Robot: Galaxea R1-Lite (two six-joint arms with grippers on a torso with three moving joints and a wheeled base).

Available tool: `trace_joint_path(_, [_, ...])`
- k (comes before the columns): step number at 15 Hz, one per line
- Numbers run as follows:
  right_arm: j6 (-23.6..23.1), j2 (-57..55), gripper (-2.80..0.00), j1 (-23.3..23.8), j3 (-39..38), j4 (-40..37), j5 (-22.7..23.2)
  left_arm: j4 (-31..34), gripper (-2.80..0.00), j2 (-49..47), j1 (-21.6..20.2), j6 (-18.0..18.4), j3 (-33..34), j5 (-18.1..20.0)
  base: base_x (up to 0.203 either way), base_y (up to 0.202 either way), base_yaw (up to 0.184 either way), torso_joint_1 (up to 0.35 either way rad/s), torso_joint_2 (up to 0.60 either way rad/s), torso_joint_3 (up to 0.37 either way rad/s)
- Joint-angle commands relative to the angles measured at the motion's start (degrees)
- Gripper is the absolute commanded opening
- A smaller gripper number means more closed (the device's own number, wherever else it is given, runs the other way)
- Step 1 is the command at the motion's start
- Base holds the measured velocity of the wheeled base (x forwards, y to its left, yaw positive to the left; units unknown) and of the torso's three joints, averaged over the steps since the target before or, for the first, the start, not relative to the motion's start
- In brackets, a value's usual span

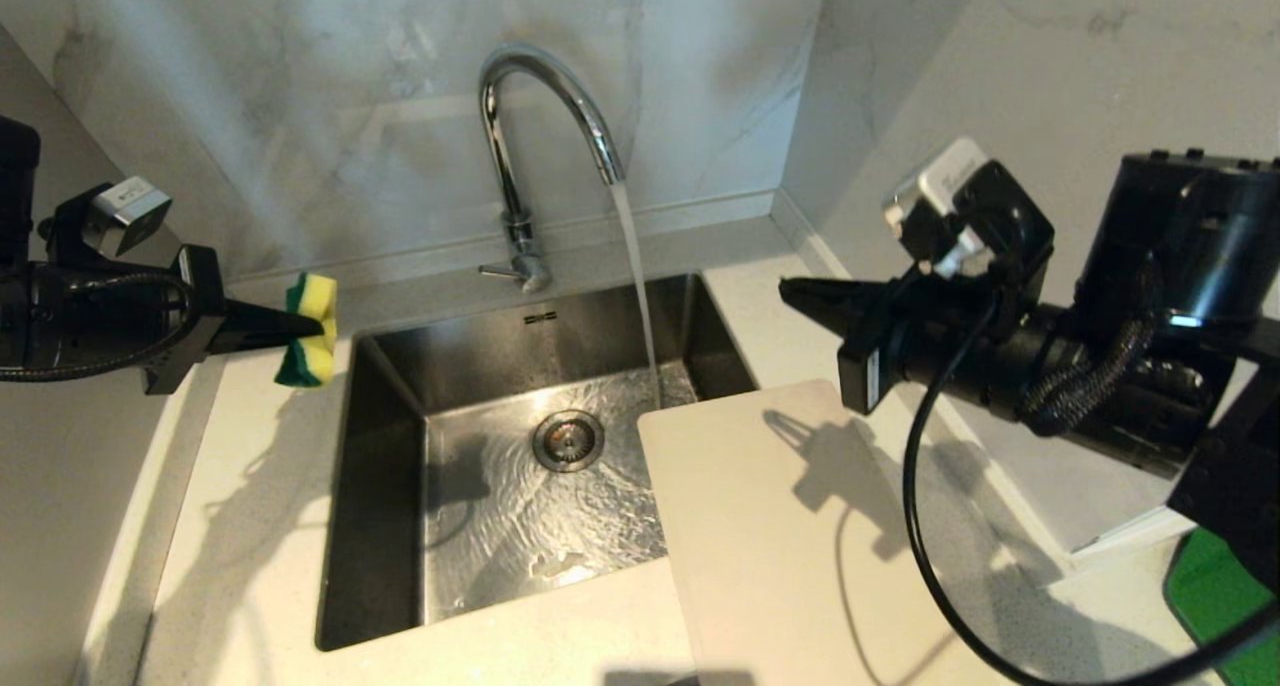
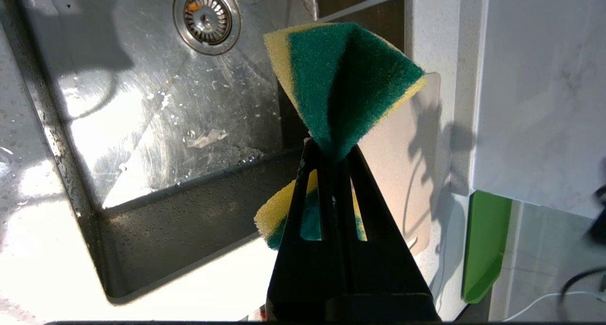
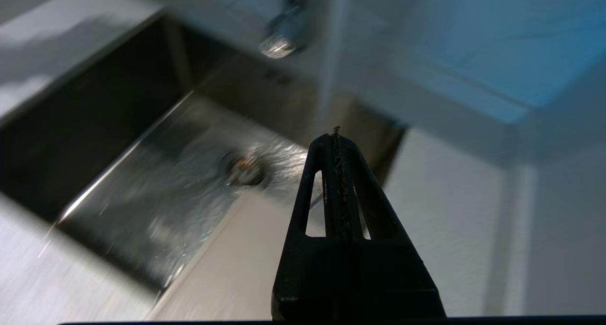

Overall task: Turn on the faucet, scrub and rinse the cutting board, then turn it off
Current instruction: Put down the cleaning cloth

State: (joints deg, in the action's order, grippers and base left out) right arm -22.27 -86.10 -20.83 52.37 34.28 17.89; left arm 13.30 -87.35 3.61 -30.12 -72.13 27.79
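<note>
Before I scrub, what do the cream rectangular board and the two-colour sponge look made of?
Cream cutting board: apparently matte plastic, smooth, no wood grain. Sponge: soft yellow foam under a coarse green fibre pad, folding in the left gripper.

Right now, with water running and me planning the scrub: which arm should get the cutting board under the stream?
Right, probably. The right gripper is shut and empty, above the cutting board. The left gripper is clamped on the sponge, across the sink.
</note>
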Motion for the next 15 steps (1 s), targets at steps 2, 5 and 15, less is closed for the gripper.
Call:
trace_joint_path(2, [4.68, -9.25, -2.8, 2.68, 16.51, 0.26, -11.18, 0.06, -2.8, -0.33, 0.0, -0.11, -0.11, 0.07, 0.0, 0.0, 0.0, 0.0, 0.0, 0.0])
trace_joint_path(5, [5.75, -12.7, -2.8, 11.93, 27.37, -6.13, -16.91, 0.06, -2.8, -0.37, 0.0, -0.03, -0.11, -0.84, 0.0, 0.0, 0.0, 0.0, 0.0, 0.0])
trace_joint_path(15, [8.72, 1.06, -2.8, 17.5, 18.35, -8.97, -15.99, 0.06, -2.8, -0.28, 1.17, -0.11, -0.11, -1.56, 0.0, 0.0, 0.0, 0.0, 0.0, 0.0])
